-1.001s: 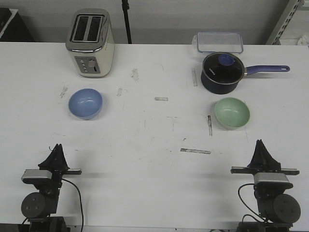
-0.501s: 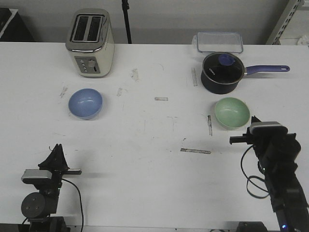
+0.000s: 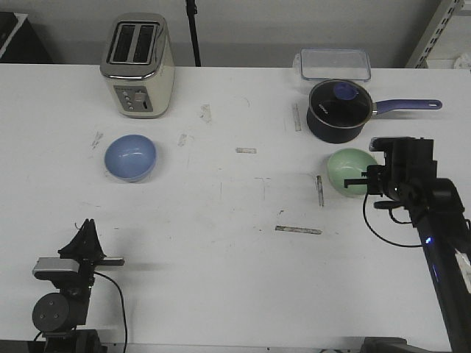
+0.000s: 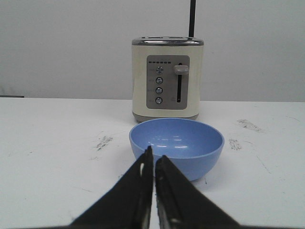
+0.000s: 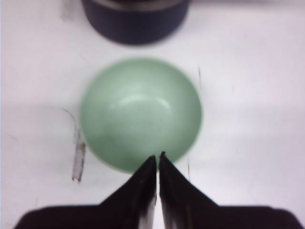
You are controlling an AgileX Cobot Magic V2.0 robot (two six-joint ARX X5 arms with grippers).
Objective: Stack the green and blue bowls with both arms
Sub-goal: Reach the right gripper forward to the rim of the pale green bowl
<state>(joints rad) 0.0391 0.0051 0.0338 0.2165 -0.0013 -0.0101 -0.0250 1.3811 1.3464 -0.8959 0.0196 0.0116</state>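
Note:
The light blue bowl (image 3: 130,157) sits upright on the left of the table, in front of the toaster. The mint green bowl (image 3: 349,170) sits on the right, just in front of the saucepan. My right gripper (image 3: 383,179) hangs above the green bowl's near right rim, partly covering it. In the right wrist view the right gripper (image 5: 157,156) is shut and empty over the near rim of the green bowl (image 5: 140,112). My left gripper (image 3: 87,224) rests shut at the front left. In the left wrist view the left gripper (image 4: 154,157) points at the blue bowl (image 4: 183,143), well short of it.
A cream toaster (image 3: 138,65) stands at the back left. A dark navy saucepan (image 3: 337,110) with glass lid and purple handle (image 3: 408,105) stands right behind the green bowl. A clear lidded box (image 3: 335,63) lies behind it. Grey scuff marks dot the white table (image 3: 243,220).
My right arm has moved from its rest at the front right and reached forward over the green bowl. The left arm and both bowls have not moved.

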